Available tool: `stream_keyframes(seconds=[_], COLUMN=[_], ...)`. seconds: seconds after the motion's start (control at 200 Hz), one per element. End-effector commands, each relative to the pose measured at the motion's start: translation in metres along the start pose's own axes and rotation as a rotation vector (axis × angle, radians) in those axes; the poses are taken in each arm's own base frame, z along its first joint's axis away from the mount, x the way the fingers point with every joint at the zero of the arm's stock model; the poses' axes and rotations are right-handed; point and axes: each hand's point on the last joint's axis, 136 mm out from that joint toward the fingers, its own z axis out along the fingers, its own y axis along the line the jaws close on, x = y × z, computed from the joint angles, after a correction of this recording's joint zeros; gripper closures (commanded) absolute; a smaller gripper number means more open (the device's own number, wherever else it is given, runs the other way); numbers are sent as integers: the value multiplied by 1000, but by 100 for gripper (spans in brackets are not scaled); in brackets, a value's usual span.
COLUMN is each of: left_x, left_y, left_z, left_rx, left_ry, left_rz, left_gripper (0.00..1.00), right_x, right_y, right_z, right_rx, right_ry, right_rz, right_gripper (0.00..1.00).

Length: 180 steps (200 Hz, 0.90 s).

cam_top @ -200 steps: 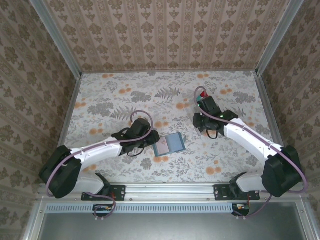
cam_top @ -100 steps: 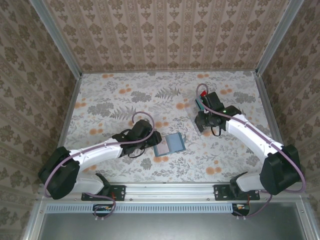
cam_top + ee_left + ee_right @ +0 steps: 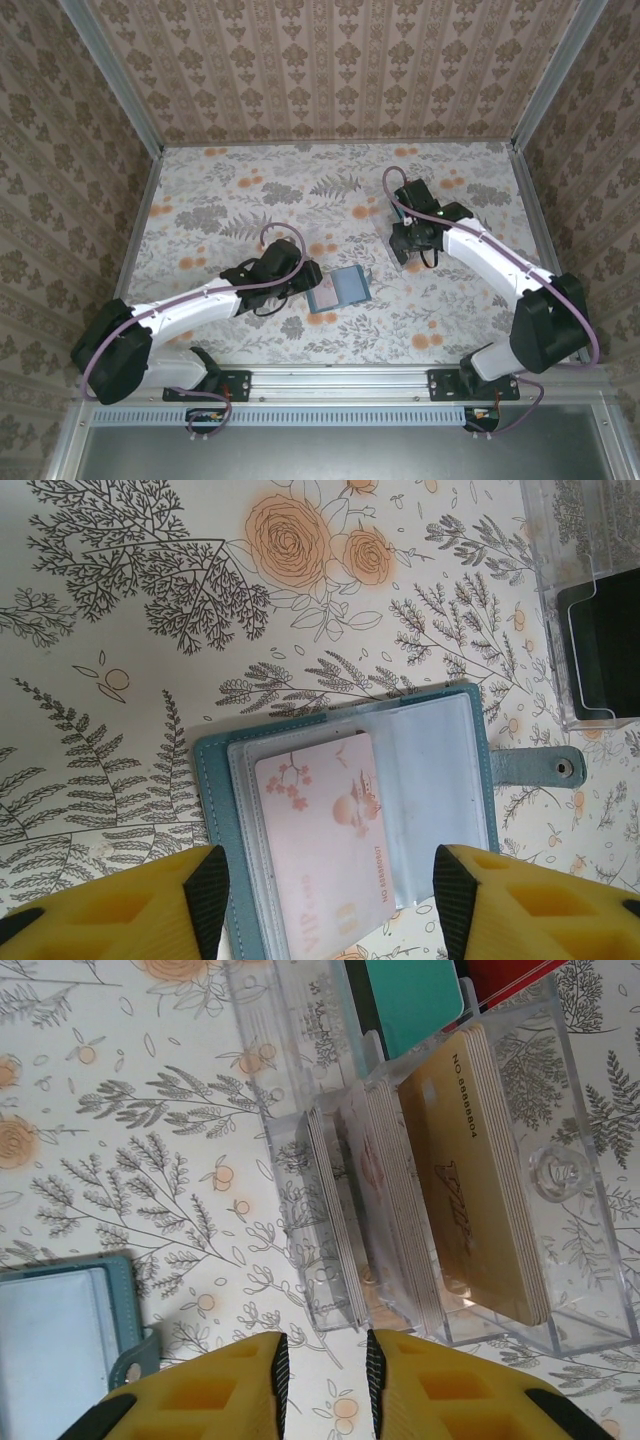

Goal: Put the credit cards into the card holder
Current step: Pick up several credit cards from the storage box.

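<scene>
**Top external:** The card holder (image 3: 338, 288) lies open on the worktop (image 3: 220, 200), just ahead of the left tool (image 3: 303, 283). The right tool (image 3: 410, 250) is well apart from it.

**Left wrist:** The left tool (image 3: 330, 905) is spread wide and empty. Between its tips a pink card (image 3: 320, 850) lies on the holder's left pocket. Whether the card is fully seated cannot be told, so a brush from either tip could drag it out.

**Right wrist:** The right tool (image 3: 323, 1380) is narrowly parted and holds nothing. The clear rack (image 3: 330, 1210) is just ahead. Its gold cards (image 3: 480, 1190) are packed tight, so a pinch could take two or shove the rack.

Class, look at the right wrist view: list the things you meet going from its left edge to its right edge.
card holder → pale card stack → gold card stack; both stacks stand in the clear rack.
</scene>
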Motion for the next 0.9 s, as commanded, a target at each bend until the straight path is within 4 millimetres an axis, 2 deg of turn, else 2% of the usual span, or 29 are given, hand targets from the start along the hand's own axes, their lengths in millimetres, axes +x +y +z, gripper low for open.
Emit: stream_keyframes(seconds=[0.0,0.36,0.545,0.675,0.895], left_x=[-5,-2,-4,-3,-4], left_y=[-7,0,0,-2,-1], left_z=[-2,-5,-6,-4,-3], left_rx=[7,6,9,14,1], left_ry=[-8,-15,-25,-21,-19], left_rz=[7,-5,-9,-21,-10], left_gripper=[40,38,37,37,37], right_x=[0,0,-6,-10,-2], right_y=[-8,3,-8,-9,0], right_z=[1,21,36,45,61], right_rx=[59,137,272,311,353], right_ry=[47,115,119,116,145], right_rz=[-64,-183,-240,-292,-365], right_gripper=[70,70,70,70,71])
